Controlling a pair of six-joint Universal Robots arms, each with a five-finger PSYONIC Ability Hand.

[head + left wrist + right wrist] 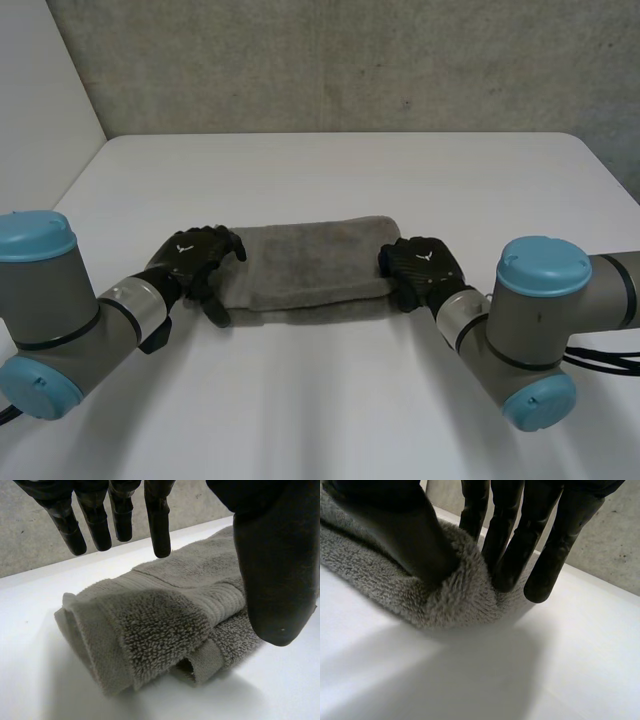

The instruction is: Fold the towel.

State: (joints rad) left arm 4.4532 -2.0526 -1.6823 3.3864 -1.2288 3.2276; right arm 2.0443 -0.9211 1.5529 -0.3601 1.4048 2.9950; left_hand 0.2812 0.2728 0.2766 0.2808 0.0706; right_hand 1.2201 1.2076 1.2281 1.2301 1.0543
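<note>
A grey towel (310, 265) lies folded into a long thick strip across the middle of the white table (330, 170). My left hand (195, 258) is at the strip's left end. In the left wrist view its fingers (157, 525) hang straight above the layered end of the towel (160, 630) and its thumb (270, 570) stands beside it, holding nothing. My right hand (422, 265) is at the strip's right end. There the thumb (400, 530) presses the near side of the rolled towel (455, 595) and the fingers (510, 550) the far side, pinching the fold.
A rough concrete wall (350, 60) rises behind the table's far edge, and a white panel (40, 90) stands at the far left. Bare tabletop (320, 400) lies in front of the towel between my two arms.
</note>
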